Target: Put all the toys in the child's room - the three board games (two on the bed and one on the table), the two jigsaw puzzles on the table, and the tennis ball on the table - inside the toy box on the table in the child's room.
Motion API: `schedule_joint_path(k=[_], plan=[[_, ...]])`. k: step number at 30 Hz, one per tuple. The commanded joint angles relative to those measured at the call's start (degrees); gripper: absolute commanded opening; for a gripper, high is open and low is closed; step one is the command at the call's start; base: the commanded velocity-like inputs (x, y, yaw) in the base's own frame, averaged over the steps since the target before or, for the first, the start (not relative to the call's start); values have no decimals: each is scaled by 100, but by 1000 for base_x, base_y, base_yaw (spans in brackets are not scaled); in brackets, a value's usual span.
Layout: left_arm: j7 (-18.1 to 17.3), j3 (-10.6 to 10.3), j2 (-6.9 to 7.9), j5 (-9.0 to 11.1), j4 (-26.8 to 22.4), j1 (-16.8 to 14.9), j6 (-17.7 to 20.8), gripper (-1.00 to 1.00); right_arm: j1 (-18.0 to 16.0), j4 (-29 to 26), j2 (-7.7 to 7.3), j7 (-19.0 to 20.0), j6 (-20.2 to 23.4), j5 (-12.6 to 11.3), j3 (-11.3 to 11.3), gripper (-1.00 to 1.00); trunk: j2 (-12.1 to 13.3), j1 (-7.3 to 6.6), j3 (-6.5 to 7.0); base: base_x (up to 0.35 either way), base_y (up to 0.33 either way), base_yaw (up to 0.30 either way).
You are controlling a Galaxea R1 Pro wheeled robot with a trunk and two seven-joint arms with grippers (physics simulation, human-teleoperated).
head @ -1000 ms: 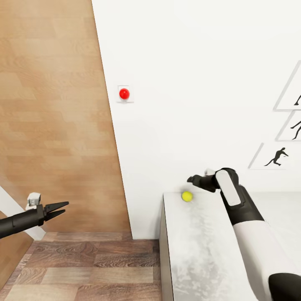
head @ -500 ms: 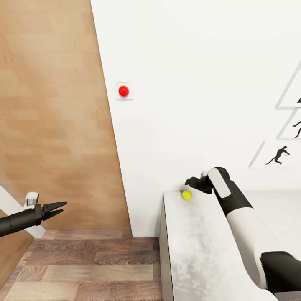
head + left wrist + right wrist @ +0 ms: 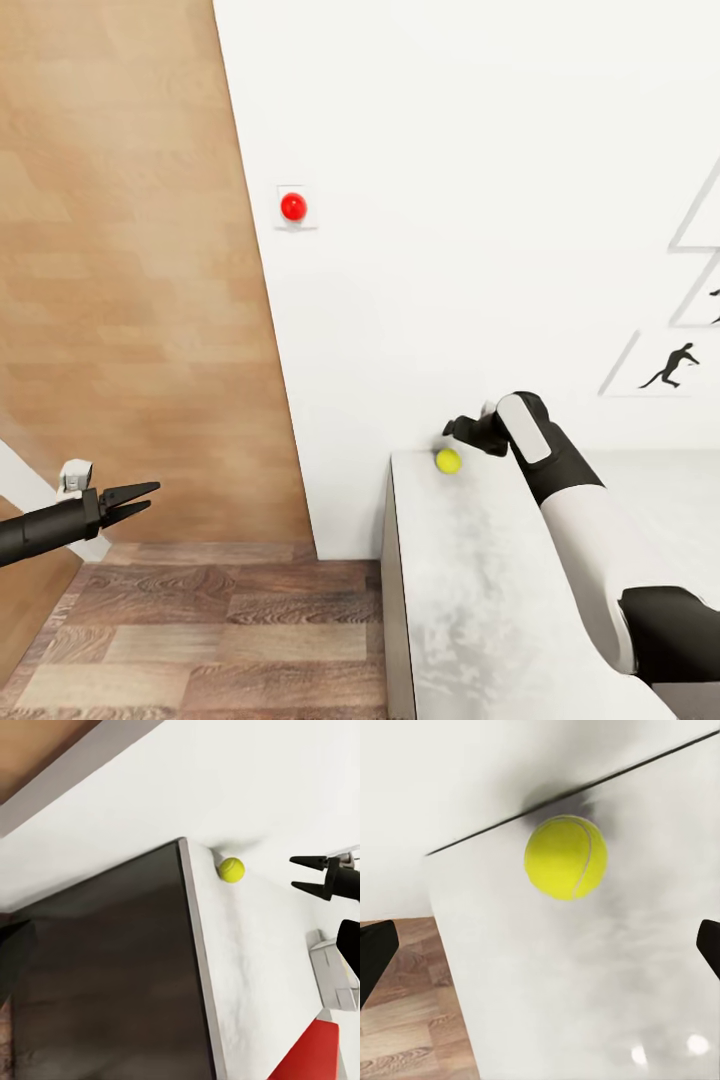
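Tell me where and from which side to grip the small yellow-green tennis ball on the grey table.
Grip the small yellow-green tennis ball across its widest middle, since a sphere offers no better face. It sits on the light grey table near the corner against the white wall, so come from above or the room side. The open right gripper probably suits best.

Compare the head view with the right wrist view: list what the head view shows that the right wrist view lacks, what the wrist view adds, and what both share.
Head view: the red knob on the wall, the brown door, a runner poster, the left gripper over the floor, and the right gripper just beyond the ball.
Right wrist view: the ball's seam close up and its shadow against the wall.
Both: the ball lying free near the table's far corner, the white wall, and the wood floor.
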Motion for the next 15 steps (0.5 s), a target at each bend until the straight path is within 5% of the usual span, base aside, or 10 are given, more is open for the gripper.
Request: schedule_joint_path(k=[1, 9, 15], plan=[[-26, 4, 1, -13, 0, -5, 21, 100, -30, 26, -4, -57, 4, -59, 24, 100, -11, 3, -20, 0, 0, 0], [-26, 4, 1, -13, 0, -2, 21, 100, -306, 395, 20, -51, -142, 40, 27, 100, -11, 3, -95, 0, 0, 0], [-26, 4, 1, -13, 0, -4, 21, 100, -401, 460, 31, -49, -181, 348, 25, 100, -11, 3, -150, 0, 0, 0]])
